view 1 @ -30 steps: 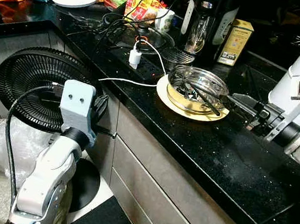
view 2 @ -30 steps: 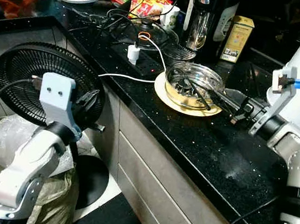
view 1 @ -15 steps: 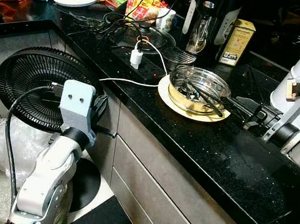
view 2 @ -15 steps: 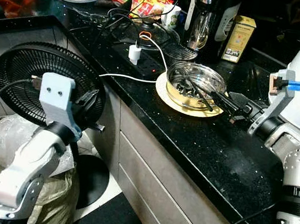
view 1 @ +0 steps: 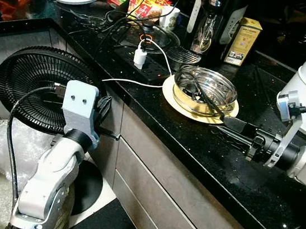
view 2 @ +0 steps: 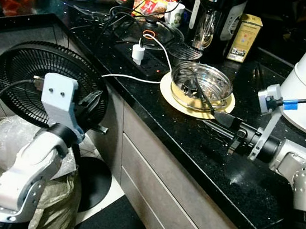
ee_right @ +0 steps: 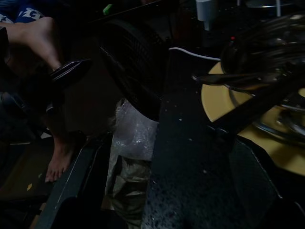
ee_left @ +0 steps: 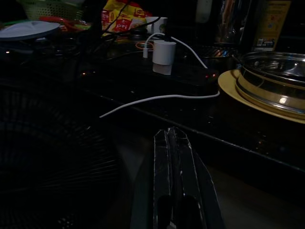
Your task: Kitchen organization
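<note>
Black bench [view 1: 209, 156] runs along the front edge toward the far corner. Metal bowl [view 1: 205, 91] sits on a yellow plate [view 1: 173, 97] mid-bench, just back from the front edge, with dark utensils [view 1: 206, 99] lying inside it, long axes angled toward the right arm. Right end effector [view 1: 231, 126] is low over the bench, just beside the plate's near rim, fingers pointing at the bowl; cannot tell if they're spread or pressed together. Bowl lies straight ahead along its finger axis, so the right arm is clearly nearer. Left end effector [ee_left: 174, 157], fingers pressed together, hangs off the front edge by the fan [view 1: 38, 85], well apart from the bowl
</note>
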Robot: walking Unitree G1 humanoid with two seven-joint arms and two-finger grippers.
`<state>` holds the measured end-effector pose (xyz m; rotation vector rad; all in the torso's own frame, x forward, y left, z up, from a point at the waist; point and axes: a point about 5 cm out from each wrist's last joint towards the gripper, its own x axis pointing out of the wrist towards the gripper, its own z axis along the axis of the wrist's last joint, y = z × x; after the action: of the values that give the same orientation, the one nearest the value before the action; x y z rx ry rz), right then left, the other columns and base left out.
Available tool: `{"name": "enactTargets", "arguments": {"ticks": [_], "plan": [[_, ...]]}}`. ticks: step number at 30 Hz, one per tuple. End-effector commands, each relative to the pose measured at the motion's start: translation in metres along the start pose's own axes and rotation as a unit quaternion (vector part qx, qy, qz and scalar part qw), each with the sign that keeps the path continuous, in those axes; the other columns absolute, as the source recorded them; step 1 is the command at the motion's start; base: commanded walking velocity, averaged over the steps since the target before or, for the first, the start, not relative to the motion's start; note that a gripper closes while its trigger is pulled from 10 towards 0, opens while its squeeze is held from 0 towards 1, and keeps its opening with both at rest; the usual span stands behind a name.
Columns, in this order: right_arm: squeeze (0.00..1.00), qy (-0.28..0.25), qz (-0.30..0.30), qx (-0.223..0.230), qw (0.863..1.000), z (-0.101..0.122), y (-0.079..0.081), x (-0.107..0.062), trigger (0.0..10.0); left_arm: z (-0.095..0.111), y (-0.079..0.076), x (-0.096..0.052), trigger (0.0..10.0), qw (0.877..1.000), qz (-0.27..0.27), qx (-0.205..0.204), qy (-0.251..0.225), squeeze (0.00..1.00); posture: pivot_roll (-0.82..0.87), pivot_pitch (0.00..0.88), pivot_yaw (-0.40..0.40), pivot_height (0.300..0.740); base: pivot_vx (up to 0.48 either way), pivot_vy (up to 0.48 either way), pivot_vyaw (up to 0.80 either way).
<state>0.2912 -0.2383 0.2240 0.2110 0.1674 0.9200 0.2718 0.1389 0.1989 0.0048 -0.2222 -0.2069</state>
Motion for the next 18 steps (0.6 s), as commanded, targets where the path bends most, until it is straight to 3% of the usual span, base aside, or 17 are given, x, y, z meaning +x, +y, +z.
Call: {"name": "enactTargets", "arguments": {"ticks": [1, 5, 8, 18], "plan": [[0.0, -0.007, -0.003, -0.002, 1.0, 0.004, -0.002, 0.001, 10.0, -0.003, -0.001, 0.0, 10.0, 1.0, -0.002, 0.0, 0.008, 0.0, 0.06, 0.0, -0.077, 0.74, 0.0, 0.0, 0.0], [0.0, -0.011, -0.028, -0.003, 1.0, 0.003, -0.005, 0.005, 10.0, -0.003, -0.001, 0.0, 10.0, 1.0, -0.002, 0.0, 0.006, 0.0, 0.06, 0.0, -0.078, 0.74, 0.0, 0.0, 0.0], [0.0, -0.02, -0.084, -0.006, 0.996, -0.002, -0.009, 0.018, 10.0, -0.004, -0.004, 0.0, 10.0, 1.0, -0.005, -0.001, 0.006, 0.0, 0.05, 0.0, -0.08, 0.74, 0.0, 0.0, 0.0], [0.0, -0.025, -0.131, -0.016, 0.991, 0.001, -0.013, 0.028, 10.0, -0.003, -0.003, -0.001, 10.0, 1.0, -0.006, -0.001, 0.007, 0.0, 0.06, 0.0, -0.078, 0.74, 0.0, 0.0, 0.0]]}}
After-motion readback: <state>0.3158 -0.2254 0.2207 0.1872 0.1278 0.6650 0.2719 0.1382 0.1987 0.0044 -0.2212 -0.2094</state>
